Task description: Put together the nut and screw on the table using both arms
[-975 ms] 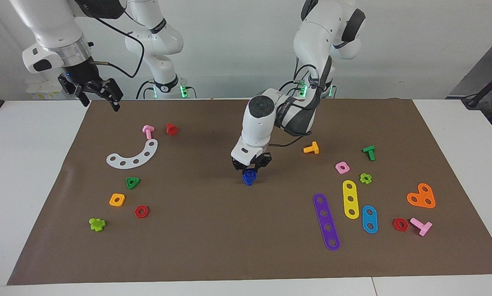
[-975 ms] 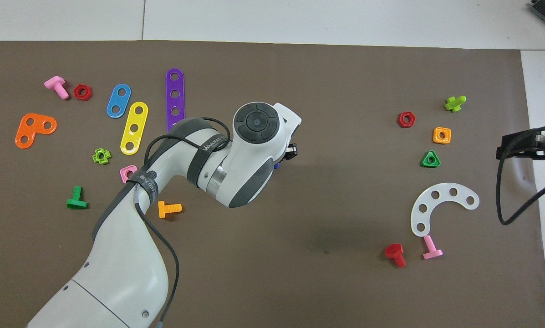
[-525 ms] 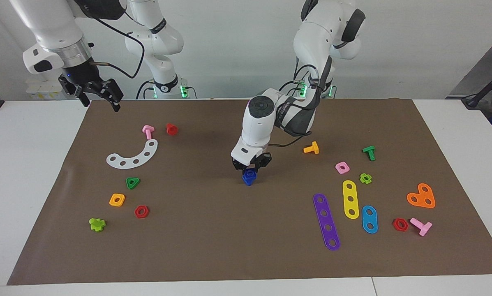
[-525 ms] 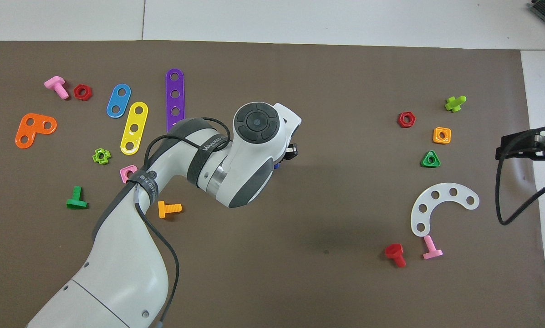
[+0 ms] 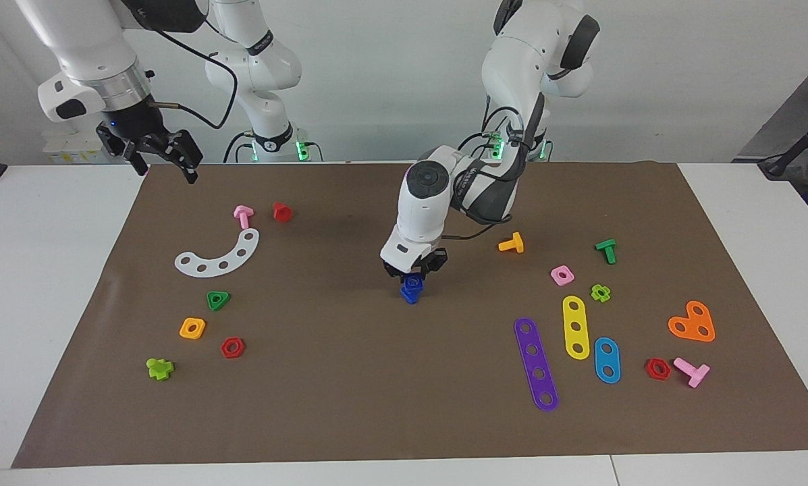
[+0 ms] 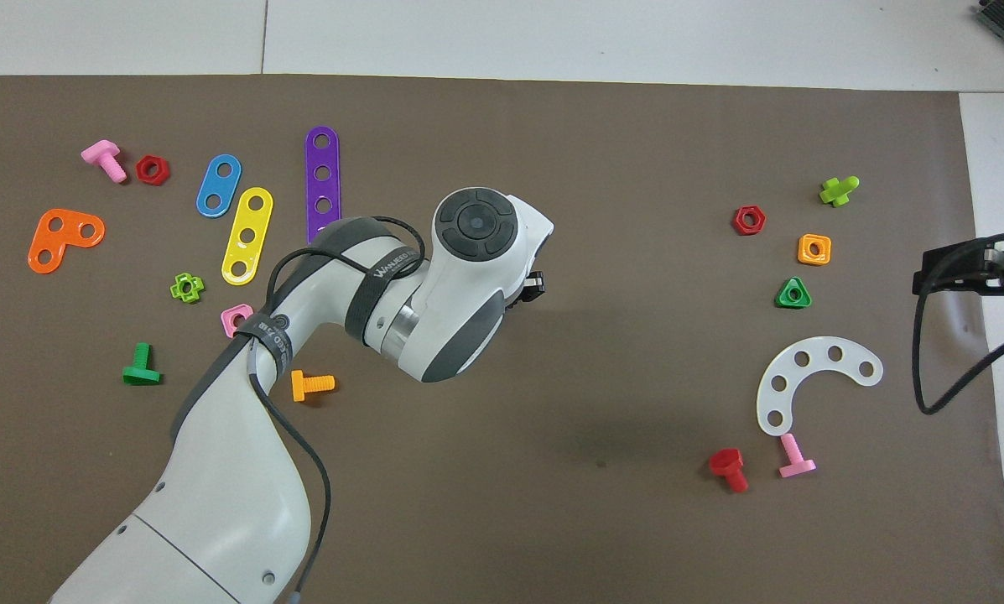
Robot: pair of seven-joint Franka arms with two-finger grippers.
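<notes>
At the table's right-arm end, the right arm's black two-finger gripper point(image 5: 164, 156) hangs in the air over the edge of the wide brown rectangular mat point(image 5: 349, 378), fingers spread wide and holding nothing while that arm waits. Below it on the mat lie a pink T-shaped plastic screw point(image 5: 243, 215), a red plastic screw point(image 5: 281, 212), a white curved plastic strip with holes point(image 5: 220, 255), a green triangular nut point(image 5: 218, 300), an orange square nut point(image 5: 192, 328) and a red hexagonal nut point(image 5: 232, 347). At mid-mat the left arm's black gripper point(image 5: 414, 275) reaches down, its fingers closed on the small dark-blue plastic nut point(image 5: 412, 284), which sits on top of the dark-blue plastic screw point(image 5: 410, 296) standing on the mat; whether the two are threaded together cannot be told. In the overhead view the left arm hides both blue parts. Toward the left arm's end lie an orange T-shaped screw point(image 5: 512, 244), a pink square nut point(image 5: 561, 275), and purple point(image 5: 536, 363), yellow point(image 5: 576, 327) and blue point(image 5: 607, 359) perforated strips.
</notes>
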